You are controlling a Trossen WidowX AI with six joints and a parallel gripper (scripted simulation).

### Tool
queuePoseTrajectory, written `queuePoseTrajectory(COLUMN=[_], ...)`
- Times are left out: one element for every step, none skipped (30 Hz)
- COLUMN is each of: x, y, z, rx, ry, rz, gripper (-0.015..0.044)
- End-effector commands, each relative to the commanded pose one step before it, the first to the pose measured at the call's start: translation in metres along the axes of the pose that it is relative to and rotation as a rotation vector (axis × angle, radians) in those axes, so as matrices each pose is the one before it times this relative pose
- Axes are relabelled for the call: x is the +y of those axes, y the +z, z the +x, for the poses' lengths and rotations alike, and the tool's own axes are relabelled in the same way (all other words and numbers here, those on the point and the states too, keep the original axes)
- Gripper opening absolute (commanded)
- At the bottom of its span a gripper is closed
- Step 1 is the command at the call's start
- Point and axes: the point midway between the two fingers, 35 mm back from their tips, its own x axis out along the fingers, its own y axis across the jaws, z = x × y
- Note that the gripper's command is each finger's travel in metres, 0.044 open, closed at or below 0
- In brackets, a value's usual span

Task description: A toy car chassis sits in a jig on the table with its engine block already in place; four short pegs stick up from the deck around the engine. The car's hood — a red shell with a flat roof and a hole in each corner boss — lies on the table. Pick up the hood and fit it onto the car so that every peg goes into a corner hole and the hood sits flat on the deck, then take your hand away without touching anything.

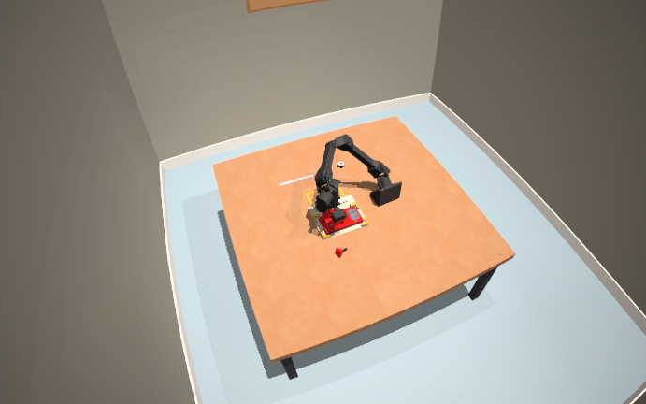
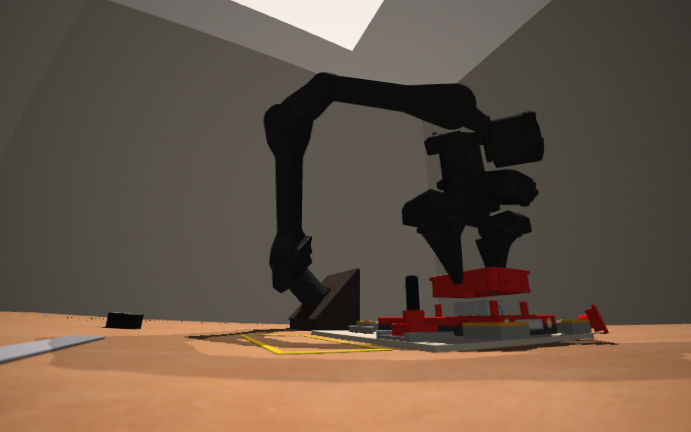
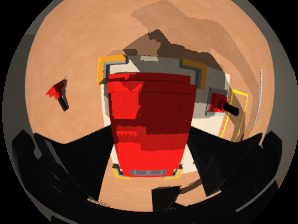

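Observation:
My gripper (image 2: 475,268) (image 1: 337,216) is shut on the red hood (image 2: 492,282) (image 3: 152,123), gripping its two sides. It holds the hood level, a small gap above the grey engine block (image 2: 473,307). Short red pegs (image 2: 437,310) (image 2: 523,307) stick up from the red chassis deck (image 2: 428,322) (image 1: 351,223) just below the hood's corners, and their tips are clear of it. The chassis sits in the grey jig (image 2: 444,341) (image 3: 166,66). In the wrist view the hood covers most of the car. In the top view the gripper hides the hood.
A black post (image 2: 412,292) stands on a separate red part beside the chassis, left of the hood. A yellow outline (image 2: 283,349) (image 1: 310,193) lies beside the jig. A small red piece (image 1: 339,252) (image 3: 59,92), a grey strip (image 1: 295,180) (image 2: 14,349) and the arm's base (image 1: 387,193) are on the table (image 1: 415,281).

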Motion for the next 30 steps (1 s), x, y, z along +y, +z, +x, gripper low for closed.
queuePoseTrajectory(x=[-0.00033,0.00000,0.00008,0.00000,0.00000,0.00000,0.00000,0.00000,0.00000,0.00000,0.00000,0.00000,0.00000,0.00000,0.00000,0.00000,0.00024,0.00023,0.00000,0.00000,0.00000,0.00000,0.00000,0.00000,0.00000,0.00000,0.00000,0.00000,0.00000,0.00001], y=[-0.00127,0.00000,-0.00007,0.00000,0.00000,0.00000,0.00000,0.00000,0.00000,0.00000,0.00000,0.00000,0.00000,0.00000,0.00000,0.00000,-0.00042,-0.00042,0.00000,0.00000,0.00001,0.00001,0.00001,0.00001,0.00001,0.00001,0.00001,0.00001,0.00001,0.00000], z=[0.00201,0.00000,0.00000,0.00000,0.00000,0.00000,0.00000,0.00000,0.00000,0.00000,0.00000,0.00000,0.00000,0.00000,0.00000,0.00000,0.00000,0.00000,0.00006,0.00012,0.00018,0.00024,0.00030,0.00035,0.00037,0.00037,0.00037,0.00037,0.00037,0.00036], rx=[0.00051,0.00000,0.00000,0.00000,0.00000,0.00000,0.00000,0.00000,0.00000,0.00000,0.00000,0.00000,0.00000,0.00000,0.00000,0.00000,0.00001,0.00001,0.00000,0.00000,0.00000,0.00000,0.00000,-0.00001,-0.00001,-0.00001,-0.00001,-0.00001,-0.00001,-0.00001], ry=[-0.00533,0.00000,0.00000,0.00000,0.00000,0.00000,0.00000,0.00000,0.00000,0.00000,0.00000,0.00000,0.00000,0.00000,0.00000,0.00000,0.00001,0.00001,0.00000,0.00000,0.00000,0.00000,0.00000,0.00000,0.00000,0.00000,0.00000,0.00000,0.00000,0.00000], rz=[-0.0085,0.0000,0.0000,0.0000,0.0000,0.0000,0.0000,0.0000,0.0000,0.0000,0.0000,0.0000,0.0000,0.0000,0.0000,0.0000,0.0000,0.0000,0.0000,0.0000,0.0000,0.0000,0.0000,0.0000,0.0000,0.0000,0.0000,0.0000,0.0000,0.0000], gripper=[0.0000,0.0000,0.0000,0.0000,0.0000,0.0000,0.0000,0.0000,0.0000,0.0000,0.0000,0.0000,0.0000,0.0000,0.0000,0.0000,0.0000,0.0000,0.0000,0.0000,0.0000,0.0000,0.0000,0.0000,0.0000,0.0000,0.0000,0.0000,0.0000,0.0000])
